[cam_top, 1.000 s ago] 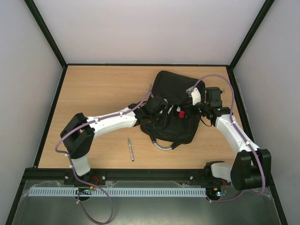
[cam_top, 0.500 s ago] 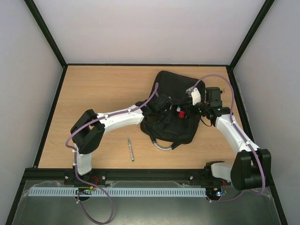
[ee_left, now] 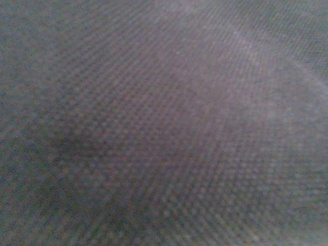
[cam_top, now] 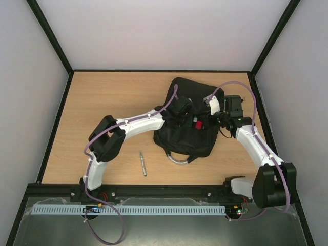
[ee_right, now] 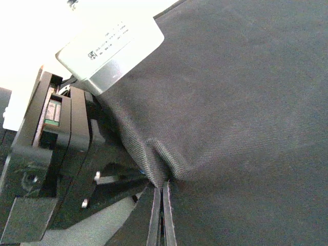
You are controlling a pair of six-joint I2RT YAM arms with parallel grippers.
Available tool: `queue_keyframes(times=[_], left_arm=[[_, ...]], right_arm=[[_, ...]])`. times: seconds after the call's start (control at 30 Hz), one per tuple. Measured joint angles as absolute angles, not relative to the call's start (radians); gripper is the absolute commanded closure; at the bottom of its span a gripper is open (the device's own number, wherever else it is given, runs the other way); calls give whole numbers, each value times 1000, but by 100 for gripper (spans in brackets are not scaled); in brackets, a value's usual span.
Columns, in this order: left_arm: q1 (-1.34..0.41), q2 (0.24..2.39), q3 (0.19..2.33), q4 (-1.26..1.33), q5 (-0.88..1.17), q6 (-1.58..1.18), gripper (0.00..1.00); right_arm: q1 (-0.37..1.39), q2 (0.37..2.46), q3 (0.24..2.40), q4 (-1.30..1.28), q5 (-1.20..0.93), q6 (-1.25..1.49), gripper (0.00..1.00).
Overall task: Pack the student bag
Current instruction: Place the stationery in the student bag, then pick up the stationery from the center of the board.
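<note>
Two thin black fingers, the right jaws, are pressed together on a fold of the student bag (ee_right: 246, 102), and the black cloth bunches into a crease where they pinch it. The left jaws are buried in the bag. Their wrist camera shows only blurred dark weave filling the whole view, and from above the wrist covers them, so I cannot tell whether they are spread or closed.

One small red-tipped thing (cam_top: 197, 124) shows among the bag's folds between the two wrists; what it is I cannot tell. The right arm (cam_top: 253, 141) reaches in from the bench's right edge. The left arm (cam_top: 136, 125) crosses from the near-left corner, its elbow raised over the left half.

The one bag lies on the right half of the bench (cam_top: 113, 97). Its far end is close to the far edge, and its right side sits near the right edge under the right arm. One grey loop handle (cam_top: 178, 160) curls out of its near side.

One pen (cam_top: 143, 164), metal-grey, lies alone close to the near edge, just left of the handle and apart from the bag.

The far-left quarter of the bench is bare wood, as is a strip along the near edge on each side of the pen. White walls rise at the left, far and right edges.
</note>
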State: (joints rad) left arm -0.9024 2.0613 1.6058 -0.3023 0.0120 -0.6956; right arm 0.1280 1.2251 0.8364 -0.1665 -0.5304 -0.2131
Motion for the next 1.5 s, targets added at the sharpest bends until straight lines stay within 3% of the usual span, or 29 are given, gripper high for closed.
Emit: queue_keyframes(times=[0.13,0.3,0.57,1.0,1.5], left_arm=[[-904,2060,1604,-286,31,-708,65],[-905,1993,1544,-281,37,-716,61],[-939,1758,1402,-334,6,-725,58],[-1010,1333,933,-581,-144,-836,55],[-959,1362,765,-672,-120,-847,60]], right_arm=[[126,1226,836,-167,-532,-213,99],[125,1227,836,-167,-535,-217,99],[124,1227,836,-167,-540,-221,99],[123,1227,836,-167,-543,-224,99],[123,1227,836,-167,-543,-233,99]])
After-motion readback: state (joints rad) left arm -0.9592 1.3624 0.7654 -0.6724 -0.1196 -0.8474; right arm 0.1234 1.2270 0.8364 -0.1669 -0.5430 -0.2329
